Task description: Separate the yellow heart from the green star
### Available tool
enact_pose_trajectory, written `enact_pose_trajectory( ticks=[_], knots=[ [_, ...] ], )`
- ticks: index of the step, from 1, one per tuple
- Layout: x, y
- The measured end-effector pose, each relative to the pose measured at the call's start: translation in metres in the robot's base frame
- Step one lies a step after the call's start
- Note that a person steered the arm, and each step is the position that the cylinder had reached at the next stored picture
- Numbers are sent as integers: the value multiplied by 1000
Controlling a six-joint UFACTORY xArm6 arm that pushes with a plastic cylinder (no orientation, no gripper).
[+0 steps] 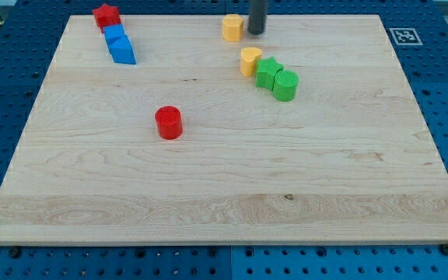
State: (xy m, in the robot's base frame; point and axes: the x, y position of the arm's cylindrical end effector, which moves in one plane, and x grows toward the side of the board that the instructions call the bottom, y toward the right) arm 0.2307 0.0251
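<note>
Rod cut off by view's top; my tip (256, 33) just right of yellow hexagon (232, 27) | no jaws visible | yellow heart (250, 60) touching green star (268, 71) | bench (224, 179)

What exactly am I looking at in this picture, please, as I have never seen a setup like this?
One camera looks down at a wooden board on a blue pegboard bench. The dark rod at the view's top is the robot arm's end; my tip slides along and pushes blocks, holding nothing. It stands just right of a yellow block. Below, the yellow heart touches the green star, with a green cylinder beside it. A red cylinder sits mid-board; a red star and two blue blocks lie top left.
</note>
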Motion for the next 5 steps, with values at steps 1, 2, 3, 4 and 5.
enact_pose_trajectory(
  ticks=[1, 2, 3, 4, 5],
  knots=[
    [0, -81],
    [0, -143],
    [-16, -141],
    [-30, -77],
    [-12, 15]
  ],
)
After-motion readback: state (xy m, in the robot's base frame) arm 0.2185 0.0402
